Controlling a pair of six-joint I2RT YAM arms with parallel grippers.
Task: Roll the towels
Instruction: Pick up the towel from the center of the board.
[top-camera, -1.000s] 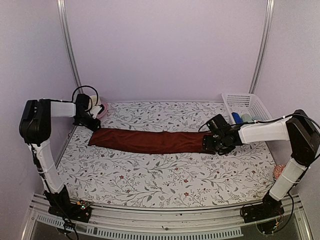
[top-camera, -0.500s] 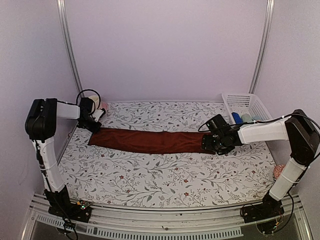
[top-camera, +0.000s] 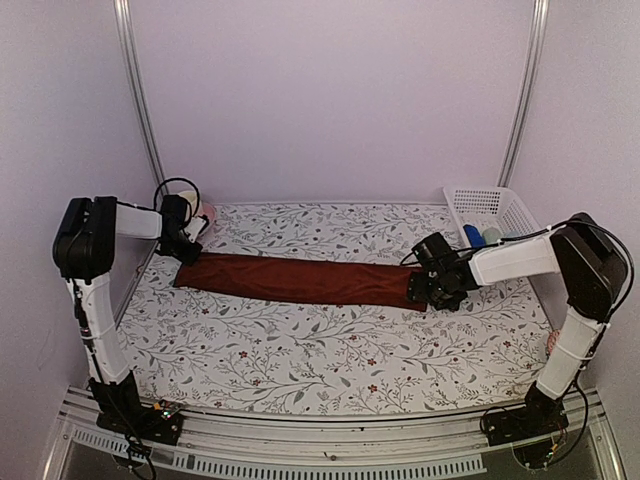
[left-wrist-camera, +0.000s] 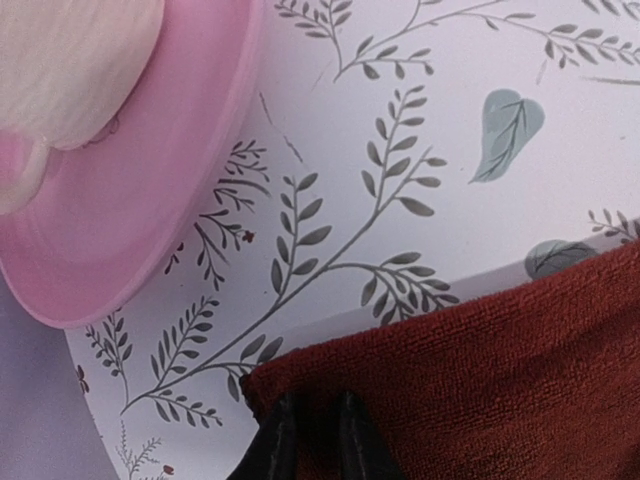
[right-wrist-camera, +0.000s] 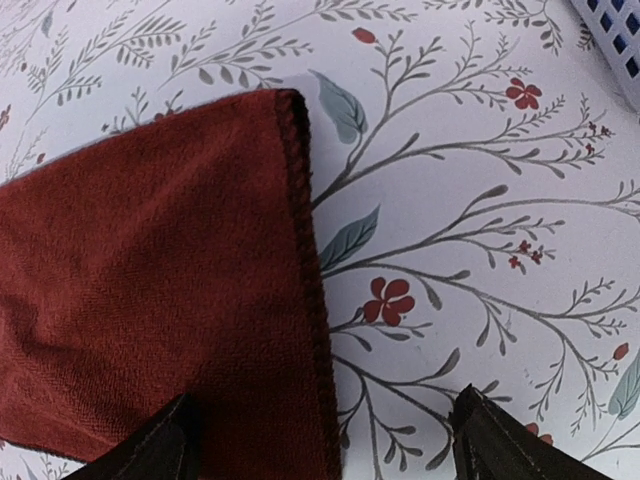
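Observation:
The dark maroon towel (top-camera: 300, 280) lies folded into a long narrow strip across the floral table cover, running left to right. My left gripper (top-camera: 185, 252) is at its far left corner. In the left wrist view its two fingers (left-wrist-camera: 275, 445) stand close together, pinching that corner of the maroon cloth (left-wrist-camera: 480, 380). My right gripper (top-camera: 432, 290) is low over the strip's right end. In the right wrist view it (right-wrist-camera: 322, 400) is wide open and straddles the stitched right edge of the towel (right-wrist-camera: 150, 290), one finger over cloth and one over the table cover.
A pink dish (left-wrist-camera: 150, 200) with a cream-coloured thing (left-wrist-camera: 70, 60) on it sits at the back left corner, just beyond the left gripper. A white basket (top-camera: 500, 205) at the back right holds a blue item (top-camera: 468, 236) and a pale teal item (top-camera: 492, 237). A pinkish ball (top-camera: 557, 342) lies at the right edge.
The left gripper's fingers closed onto the towel's left corner. The right arm drew slightly back at the towel's right end, still open. The strip lies straighter.

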